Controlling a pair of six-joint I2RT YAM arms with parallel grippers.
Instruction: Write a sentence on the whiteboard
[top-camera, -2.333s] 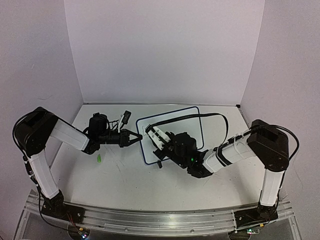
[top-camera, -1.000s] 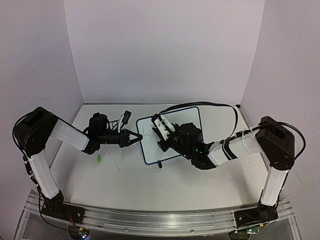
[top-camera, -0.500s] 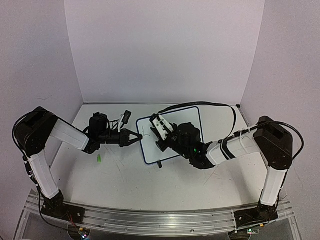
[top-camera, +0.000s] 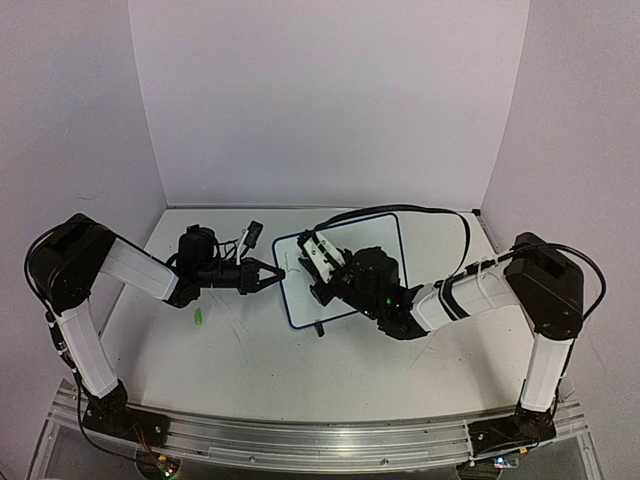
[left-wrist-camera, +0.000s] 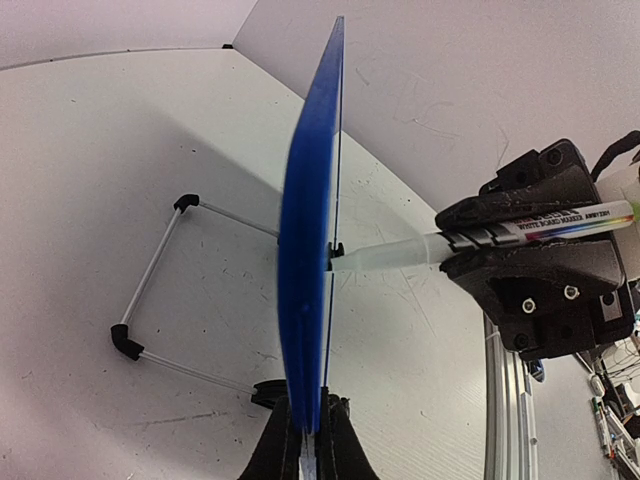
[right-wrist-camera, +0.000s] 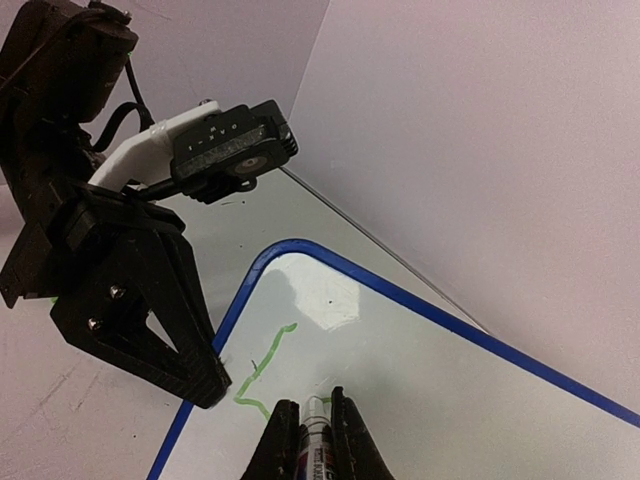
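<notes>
1. The whiteboard (top-camera: 365, 250) was a small glossy white rectangle with rounded corners and a thin dark blue rim. It stood tilted back near the middle of the worktop (top-camera: 250, 365), between the two arms.
2. The only writing was a thin green stroke (right-wrist-camera: 264, 364) near the board's left rim, a short wavy line. No letters were readable.
3. The left end effector (top-camera: 279, 274) had its fingers pressed together on the board's left edge, pinching it.
4. The right end effector (top-camera: 316, 256) was in front of the board's face, pinching a marker (right-wrist-camera: 314, 438) between its fingers. The marker's nib pointed at the board just right of the stroke.
5. The left wrist view showed the whiteboard (left-wrist-camera: 308, 250) edge-on as a narrow blue slab. The left end effector (left-wrist-camera: 311, 425) straddled its lower part.
6. Only that view showed contact: the marker (left-wrist-camera: 545, 224), held by the right end effector (left-wrist-camera: 522, 236), touched the board's face with its nib.
7. It also showed a thin wire stand with a black foot (left-wrist-camera: 126, 344) behind the board.
8. The right wrist view most clearly showed the stroke, the whiteboard (right-wrist-camera: 420, 390) face-on, and the left end effector (right-wrist-camera: 208, 376) at the rim.
9. A small green object (top-camera: 199, 318) lay on the worktop below the left arm, seen only from above.
</notes>
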